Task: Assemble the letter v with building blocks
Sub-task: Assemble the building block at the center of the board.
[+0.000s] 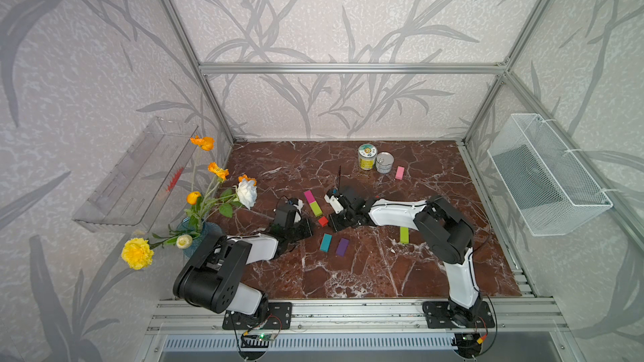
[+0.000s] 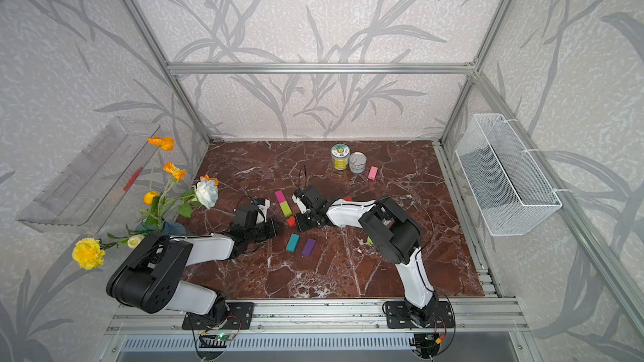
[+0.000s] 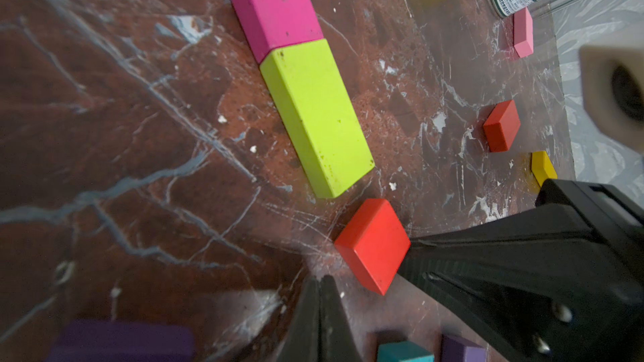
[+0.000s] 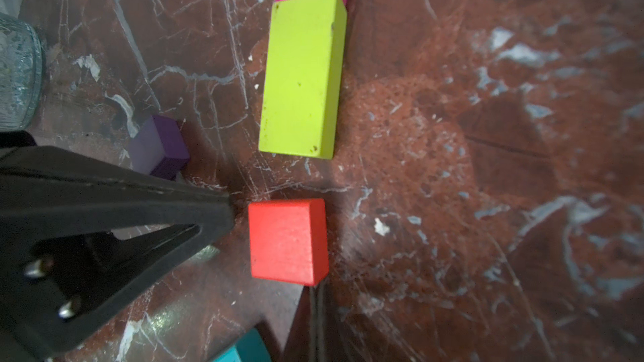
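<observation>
Building blocks (image 1: 316,209) lie scattered on a reddish-brown marble tabletop (image 1: 366,273), seen from above with two robot arms reaching in from the near edge. Near the middle, a magenta block (image 1: 308,196) and a lime green block (image 3: 313,116) lie end to end, touching, in one slanted row. A red cube (image 4: 287,240) sits just past the lime end, with a small gap between them. The left gripper (image 3: 319,282) has its jaws pressed together with nothing in them, and its tip is just beside the cube on the robot's left. The right gripper (image 4: 316,296) is likewise closed and empty (its tip touches the cube's opposite side). Nearer the robot, a teal block (image 1: 326,242) and a purple block (image 1: 342,247) lie side by side, apart from the row. A second lime block (image 1: 404,235) lies beside the right arm. At the far side, a pink block (image 1: 400,172) lies just beside two tin cans (image 1: 384,162). The left wrist view also shows another red cube (image 3: 501,126) and a yellow block (image 3: 543,168) beyond the right gripper.
</observation>
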`<state>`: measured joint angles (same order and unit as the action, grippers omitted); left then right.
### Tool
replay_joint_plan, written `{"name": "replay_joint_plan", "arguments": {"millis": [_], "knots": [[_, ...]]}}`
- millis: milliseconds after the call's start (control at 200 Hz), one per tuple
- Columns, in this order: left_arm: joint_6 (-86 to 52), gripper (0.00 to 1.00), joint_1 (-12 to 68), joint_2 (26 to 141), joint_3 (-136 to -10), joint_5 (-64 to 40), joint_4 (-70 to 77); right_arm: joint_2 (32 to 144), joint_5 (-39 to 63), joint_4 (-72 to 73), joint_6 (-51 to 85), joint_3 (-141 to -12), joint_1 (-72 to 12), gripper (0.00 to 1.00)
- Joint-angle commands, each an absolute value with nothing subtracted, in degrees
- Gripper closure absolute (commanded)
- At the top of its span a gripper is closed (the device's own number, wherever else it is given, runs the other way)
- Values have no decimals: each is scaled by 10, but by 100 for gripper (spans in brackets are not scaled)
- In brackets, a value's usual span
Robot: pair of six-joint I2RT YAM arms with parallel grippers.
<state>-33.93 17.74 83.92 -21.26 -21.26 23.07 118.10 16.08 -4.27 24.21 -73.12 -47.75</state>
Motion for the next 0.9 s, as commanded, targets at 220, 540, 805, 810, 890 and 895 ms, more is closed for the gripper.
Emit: {"name": "replay_joint_plan", "arguments": {"millis": [220, 540, 805, 810, 890, 895], "knots": [[-339, 100, 179, 857, -215, -236, 265, 1199, 184, -11, 272, -737, -479, 100], [-347, 100, 179, 880, -217, -228, 274, 1208, 193, -9, 277, -741, -479, 100], [-353, 100, 179, 892, -218, -215, 274, 1218, 196, -7, 279, -748, -479, 100], [-353, 100, 179, 892, -219, -214, 274, 1219, 195, -7, 279, -747, -479, 100], [-354, 100, 179, 894, -219, -214, 275, 1220, 194, -8, 280, -749, -479, 100], [-354, 100, 179, 895, -219, -214, 275, 1220, 194, -8, 280, -749, -479, 100]]}}
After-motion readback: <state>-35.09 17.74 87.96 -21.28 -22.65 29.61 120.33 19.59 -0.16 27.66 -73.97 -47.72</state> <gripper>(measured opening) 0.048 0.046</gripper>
